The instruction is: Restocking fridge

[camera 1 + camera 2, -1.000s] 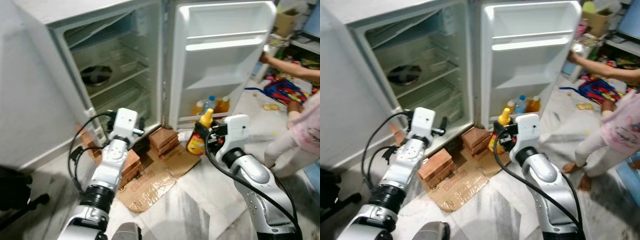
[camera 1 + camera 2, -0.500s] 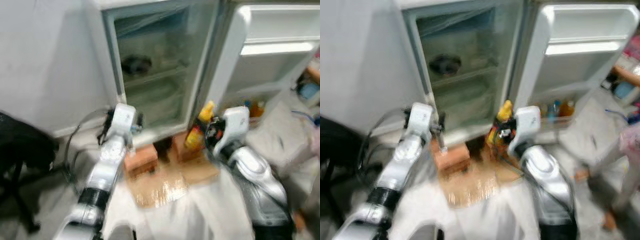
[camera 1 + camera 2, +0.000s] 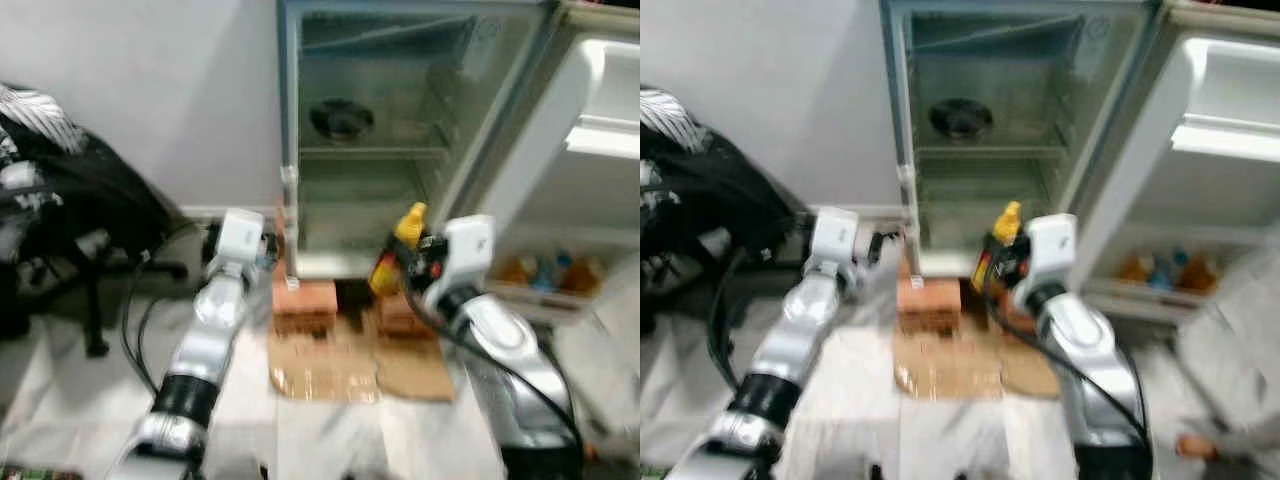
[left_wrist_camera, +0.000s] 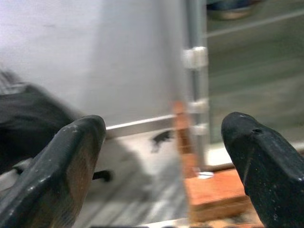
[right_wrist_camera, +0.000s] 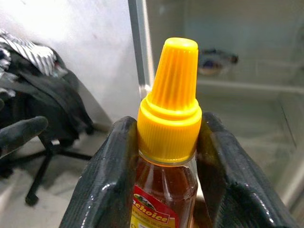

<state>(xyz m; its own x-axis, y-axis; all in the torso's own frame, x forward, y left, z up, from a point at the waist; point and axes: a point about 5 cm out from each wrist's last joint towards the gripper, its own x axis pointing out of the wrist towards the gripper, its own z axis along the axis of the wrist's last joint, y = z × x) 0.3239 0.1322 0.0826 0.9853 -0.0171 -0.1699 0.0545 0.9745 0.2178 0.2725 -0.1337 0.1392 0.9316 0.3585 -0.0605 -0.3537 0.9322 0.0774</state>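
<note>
Currently mid-carry, facing the open fridge (image 3: pixel 400 130). Left to right: black chair (image 3: pixel 70 200) by the wall, then my left gripper (image 4: pixel 166 156), fingers wide with nothing between them, held low near the bricks (image 3: pixel 305 300) at the fridge base. My right gripper (image 5: pixel 166 156) has its fingers clamped around the neck of the yellow-capped bottle (image 5: pixel 168 118), upright, in front of the lower shelf (image 3: pixel 370 153). Door rack (image 3: pixel 550 275) on the right already holds bottles. Next, I reckon: step closer, lift and reach in to set it on a shelf.
</note>
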